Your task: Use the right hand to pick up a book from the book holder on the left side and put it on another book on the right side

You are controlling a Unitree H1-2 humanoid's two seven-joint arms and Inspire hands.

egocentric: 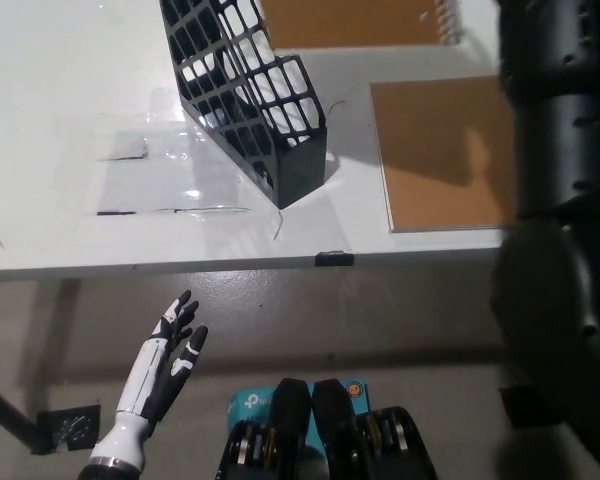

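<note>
1. The black plastic book holder has a grid of square holes.
2. The flat brown book is plain.
3. The lifted brown book has white rings.
4. The table is white.
5. The left hand is white and black.

The table has a smooth white top with a glossy sheen, catching reflections at nine o'clock of the book holder, a lattice of black plastic. Both books, one lifted with a wire spiral binding, one lying, have matt brown card covers. The right arm looks matt black plastic.
</note>
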